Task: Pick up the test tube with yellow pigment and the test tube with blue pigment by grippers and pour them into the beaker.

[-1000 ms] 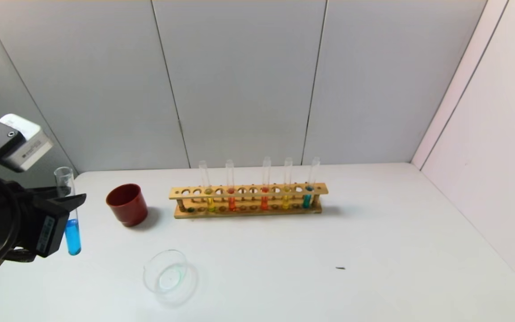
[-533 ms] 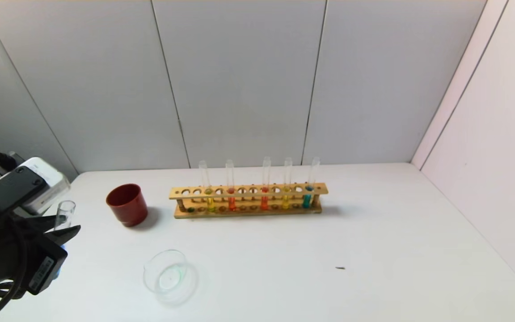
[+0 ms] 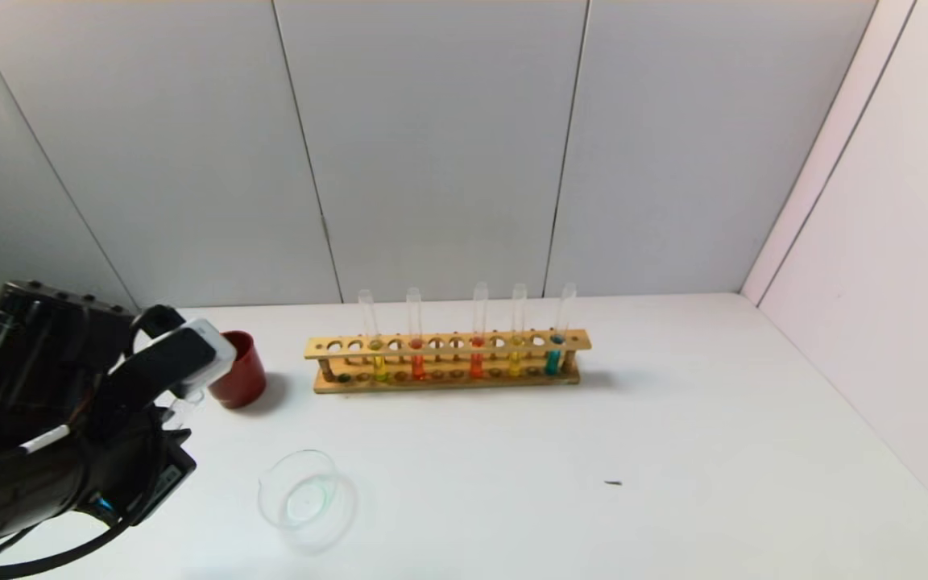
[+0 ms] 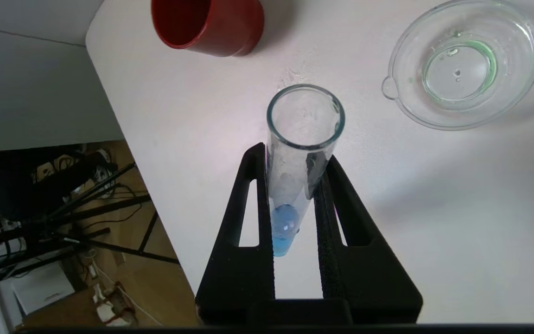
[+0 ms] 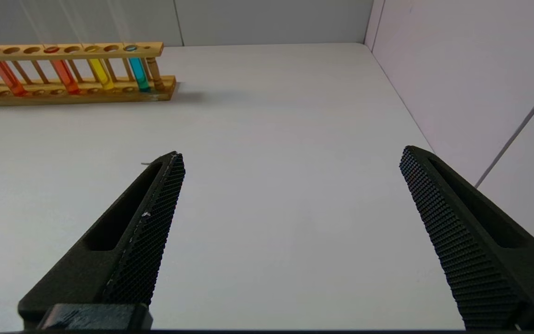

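Near the tabletop's (image 3: 673, 419) left edge, the left gripper's (image 4: 295, 185) fingers clamp the blue-pigment test tube (image 4: 301, 153), tilted (liquid still inside). Next: carry its mouth over the beaker (image 4: 461, 65). The right gripper's (image 5: 290, 218) fingers stand apart.

No legible text anywhere.

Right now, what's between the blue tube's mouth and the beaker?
Only bare table, in the left wrist view; the left gripper holds the test tube with blue pigment short of the beaker.

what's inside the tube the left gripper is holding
The left gripper is shut on the test tube with blue pigment. Blue liquid pools at the bottom; the jaws hide some, so the amount is unclear.
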